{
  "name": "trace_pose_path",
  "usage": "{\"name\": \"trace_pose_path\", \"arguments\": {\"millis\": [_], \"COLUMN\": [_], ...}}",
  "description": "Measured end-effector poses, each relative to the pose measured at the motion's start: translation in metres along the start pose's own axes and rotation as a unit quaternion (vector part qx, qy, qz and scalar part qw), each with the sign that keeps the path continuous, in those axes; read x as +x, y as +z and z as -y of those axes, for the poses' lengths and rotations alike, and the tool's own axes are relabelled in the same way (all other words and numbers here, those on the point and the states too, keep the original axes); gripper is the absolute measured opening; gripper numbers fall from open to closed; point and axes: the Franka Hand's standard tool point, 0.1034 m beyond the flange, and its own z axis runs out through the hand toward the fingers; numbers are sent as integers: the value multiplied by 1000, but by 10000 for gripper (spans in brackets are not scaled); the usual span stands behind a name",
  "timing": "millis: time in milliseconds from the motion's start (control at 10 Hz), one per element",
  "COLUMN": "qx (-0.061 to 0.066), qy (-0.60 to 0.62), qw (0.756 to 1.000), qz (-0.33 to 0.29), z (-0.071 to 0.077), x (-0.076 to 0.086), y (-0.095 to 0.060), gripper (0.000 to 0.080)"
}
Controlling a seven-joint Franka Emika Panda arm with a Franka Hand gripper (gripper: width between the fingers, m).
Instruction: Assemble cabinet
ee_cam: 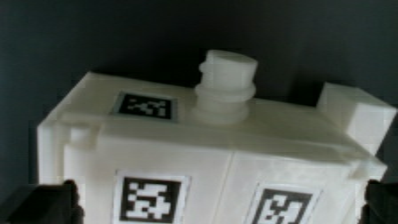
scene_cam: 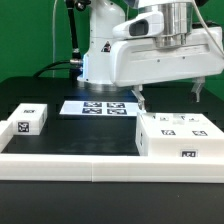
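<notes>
Where the worktop (scene_cam: 30,95) lay closest to the exterior camera, a long low white rail (scene_cam: 100,165) ran across nearly the whole width of the scene. Just behind it, on the exterior view's right, stood the cabinet (scene_cam: 180,135), a large white box resting on the dark surface, with square black-and-white tags on its top and one on its front face. Well apart from it, on the exterior view's left, sat a small white block (scene_cam: 30,121) with a tag on its top and another on its side. Farther back, between the two, the marker board (scene_cam: 100,107) lay flat. The pincer (scene_cam: 141,106) hung just over the cabinet's far corner on the side toward that board, its jaws spread wide and holding nothing; both slim fingers could be made out from outside. Seen from the wrist, the cabinet (ee_cam: 196,150) filled most of the frame beneath the pincer, whose dark fingers (ee_cam: 54,205) showed on either side of the box, far apart; whether they touched it could not be told. A short round peg (ee_cam: 226,78) stuck out from the cabinet's side facing away from the exterior camera, with a tag beside it and a squared lug (ee_cam: 347,100) near one corner, and two more tags sat on the adjoining face. Farthest back rose the white arm (scene_cam: 150,50), before a green backdrop.
</notes>
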Motion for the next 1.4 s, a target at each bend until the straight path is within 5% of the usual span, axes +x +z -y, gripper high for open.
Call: {"name": "trace_pose_path", "arguments": {"millis": [400,900,1400], "qx": [11,-7,-6], "qy": [132,81,79], "qw": [991,997,997], "qz": [3,10,3], "z": [8,32,24], "x": [-3,-28,-31], "y": [2,17,23], "gripper": [797,797,797]}}
